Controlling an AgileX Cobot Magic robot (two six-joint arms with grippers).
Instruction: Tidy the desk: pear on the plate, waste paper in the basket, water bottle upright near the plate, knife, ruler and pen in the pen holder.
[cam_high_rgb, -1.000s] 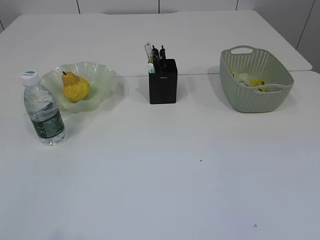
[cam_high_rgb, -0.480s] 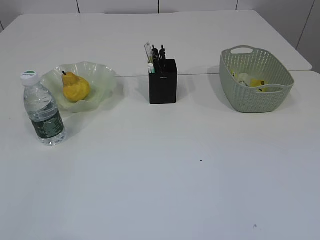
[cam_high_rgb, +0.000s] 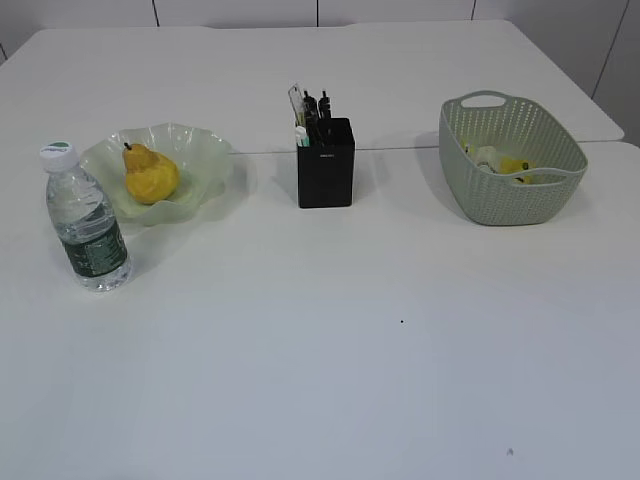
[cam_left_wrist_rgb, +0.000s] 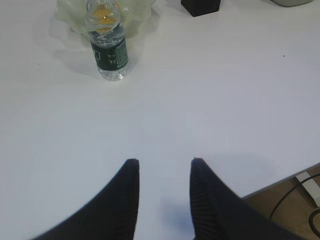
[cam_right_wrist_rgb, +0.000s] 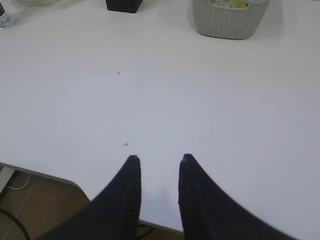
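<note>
Four groups stand on the smooth white surface; the lumpy yellow pear lies in the pale green glass plate with its ruffled rim; the clear water bottle, white-capped and dark-labelled, stands upright just beside the plate; the square black pen holder carries the clear ruler and dark pens; the sage-green perforated basket holds crumpled yellow and white paper; the left claw and right claw each hang part-open over bare surface near its front edge, holding nothing.

Smooth white desk; perforated plastic basket
</note>
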